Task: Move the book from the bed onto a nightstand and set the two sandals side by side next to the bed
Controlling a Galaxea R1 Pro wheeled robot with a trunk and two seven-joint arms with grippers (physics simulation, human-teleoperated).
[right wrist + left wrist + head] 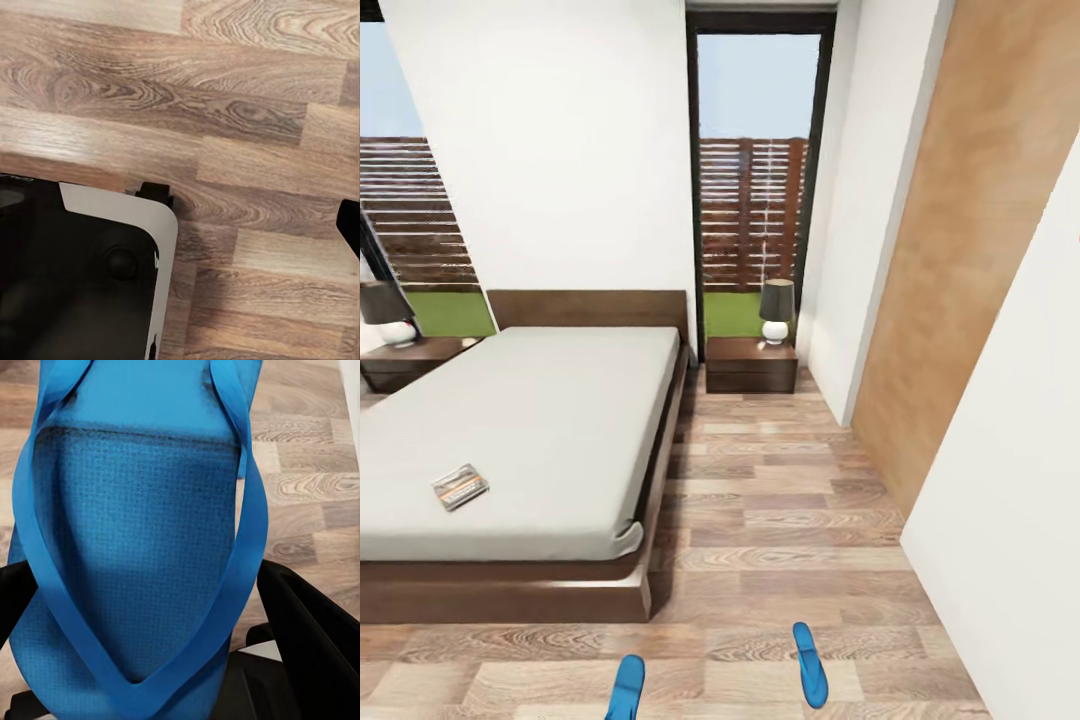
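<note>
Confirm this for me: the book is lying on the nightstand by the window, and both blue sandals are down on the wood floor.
Not quite. In the head view the book lies on the bed, near its foot, not on the nightstand, which carries only a lamp. Only one blue sandal is down on the wood floor; the other is in my left gripper.

- home bedroom for sure: big low bed (530, 430) with wood headboard
- nightstand (751, 364) each side, lamp (777, 311) on top
- plank floor (780, 520), tall window (752, 180) onto a fence
</note>
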